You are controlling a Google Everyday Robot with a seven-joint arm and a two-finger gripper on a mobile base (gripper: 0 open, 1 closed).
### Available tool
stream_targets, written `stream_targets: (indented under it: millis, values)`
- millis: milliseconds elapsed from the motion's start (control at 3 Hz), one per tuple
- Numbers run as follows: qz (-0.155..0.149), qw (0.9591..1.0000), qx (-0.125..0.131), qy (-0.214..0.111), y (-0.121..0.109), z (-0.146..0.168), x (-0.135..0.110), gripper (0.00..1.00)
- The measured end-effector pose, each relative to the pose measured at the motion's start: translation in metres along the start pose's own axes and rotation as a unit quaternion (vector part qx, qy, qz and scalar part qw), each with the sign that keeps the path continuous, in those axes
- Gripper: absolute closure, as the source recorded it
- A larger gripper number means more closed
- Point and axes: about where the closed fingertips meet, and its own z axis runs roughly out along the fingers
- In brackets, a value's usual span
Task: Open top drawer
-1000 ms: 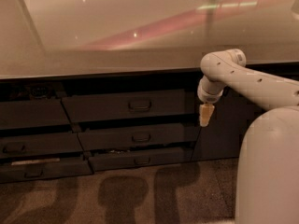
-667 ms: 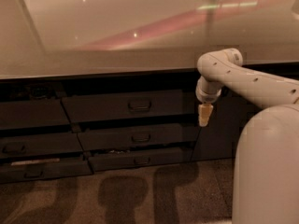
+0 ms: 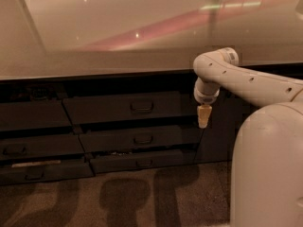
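Observation:
The top drawer is the widest dark grey front under the counter, with a small rectangular pull handle at its centre. Its front looks closed, flush with the cabinet. My gripper hangs pointing down from the white arm, to the right of the drawer's right end and about level with its lower edge. It holds nothing that I can see. The gripper is well to the right of the handle and apart from the drawer front.
Two shorter drawer fronts sit below, stepping outward. More dark drawers stand to the left. A glossy pale countertop overhangs above. My white robot body fills the lower right. Speckled floor lies in front.
The arm and gripper have shifted slightly left toward the drawers. The drawers have not moved.

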Motion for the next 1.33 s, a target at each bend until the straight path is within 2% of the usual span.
stream_targets:
  millis: [333,1333]
  values:
    - [0.0,1.0,0.0,0.0,0.0,0.0,0.0,0.19]
    - [0.0,1.0,0.0,0.0,0.0001,0.0001,0.0,0.88]
